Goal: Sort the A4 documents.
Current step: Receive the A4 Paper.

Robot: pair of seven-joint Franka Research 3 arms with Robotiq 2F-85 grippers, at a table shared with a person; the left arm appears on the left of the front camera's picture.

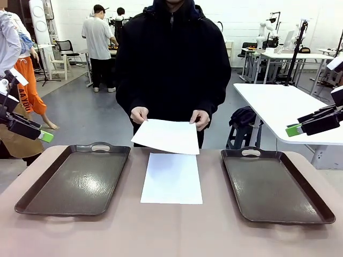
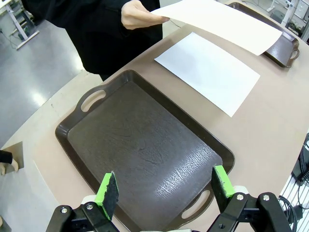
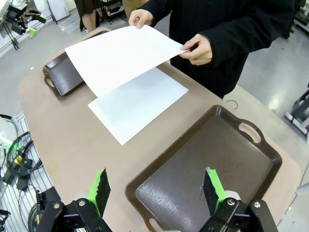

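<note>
2 A4 documents counted: the flat sheet (image 1: 171, 178) lies at table (image 1: 171, 235) centre, between 2 dark trays, the left tray (image 1: 75, 179) and the right tray (image 1: 276, 184). The held sheet (image 1: 166, 136) hangs just above it in the person's hands (image 1: 139, 114). The left gripper (image 2: 165, 183) and right gripper (image 3: 155, 186) each have their jaws spread wide, grasping nothing.

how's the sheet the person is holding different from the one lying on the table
Support: the held sheet is gripped at its far edge by the person's hands, raised in the air; the flat sheet lies on the table between the two trays, untouched.
Pose: the held sheet tilts, overhanging the flat sheet's far end; the flat sheet lies level.
Shared: both plain white, blank, similar in size.
</note>
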